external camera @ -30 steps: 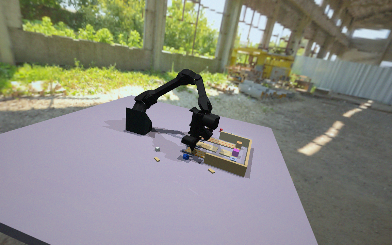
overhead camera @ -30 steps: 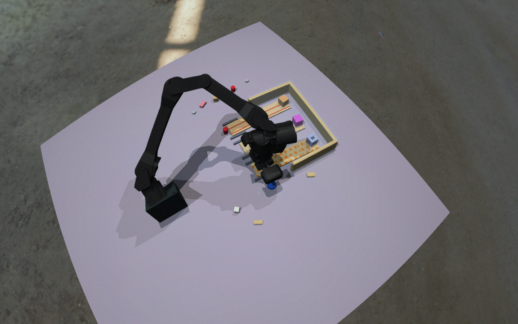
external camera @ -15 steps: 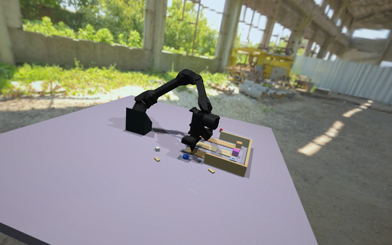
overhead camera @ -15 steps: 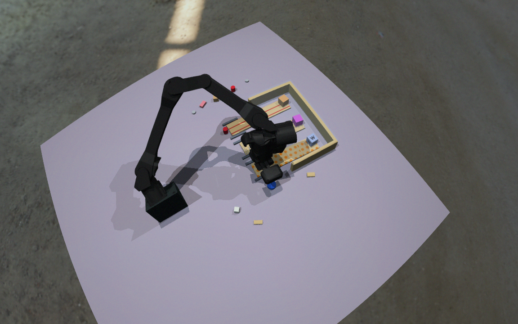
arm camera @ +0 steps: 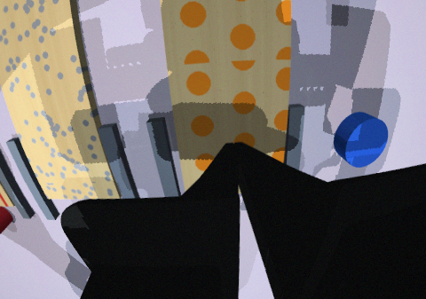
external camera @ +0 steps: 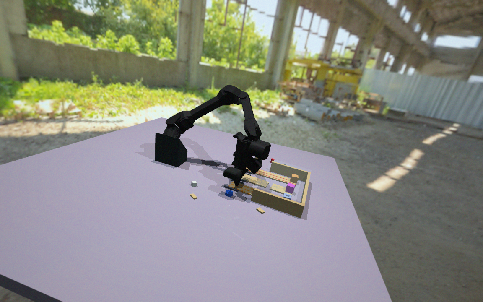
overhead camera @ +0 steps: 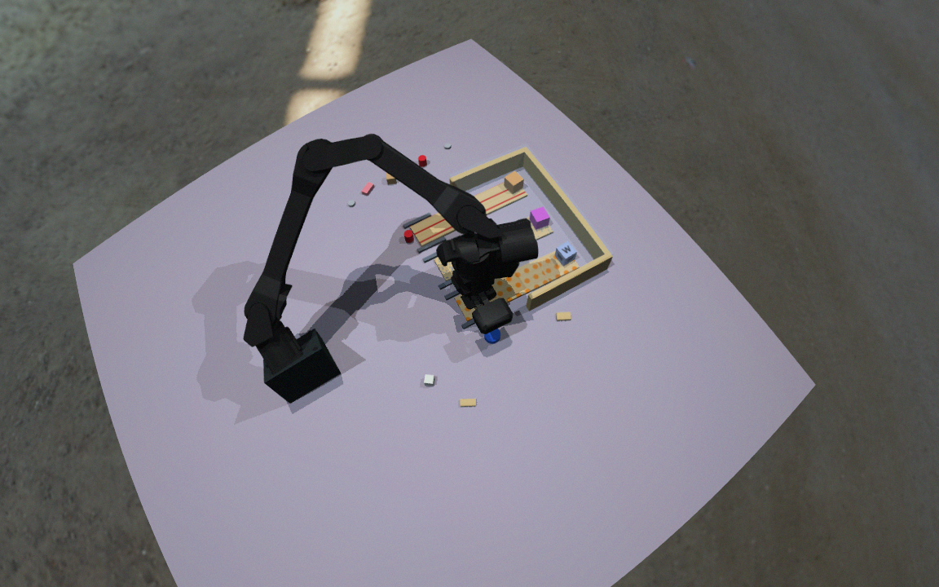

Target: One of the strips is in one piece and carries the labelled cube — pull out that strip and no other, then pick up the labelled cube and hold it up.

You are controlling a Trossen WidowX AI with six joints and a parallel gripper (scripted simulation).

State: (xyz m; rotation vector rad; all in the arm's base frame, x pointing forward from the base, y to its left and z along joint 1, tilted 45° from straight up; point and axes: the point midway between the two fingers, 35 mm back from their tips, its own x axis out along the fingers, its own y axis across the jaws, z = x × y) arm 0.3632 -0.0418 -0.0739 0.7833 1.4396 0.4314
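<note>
The black claw (arm camera: 240, 182), fingers together on nothing, presses down at the near end of the tan orange-dotted strip (overhead camera: 539, 275), whose far end carries the pale blue W-labelled cube (overhead camera: 566, 251) inside the wooden three-walled frame (overhead camera: 567, 202) on the lilac surface (overhead camera: 385, 452).

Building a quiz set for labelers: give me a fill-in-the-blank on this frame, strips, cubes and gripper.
The cube marked W rests on the strip with ____ dots.
The gripper, pressed on that strip's near end, is ____ and holds nothing.
The small cylinder beside that near end is ____.
The magenta cube lies ____ the wooden frame.

Missing words: orange; shut; blue; inside
</note>
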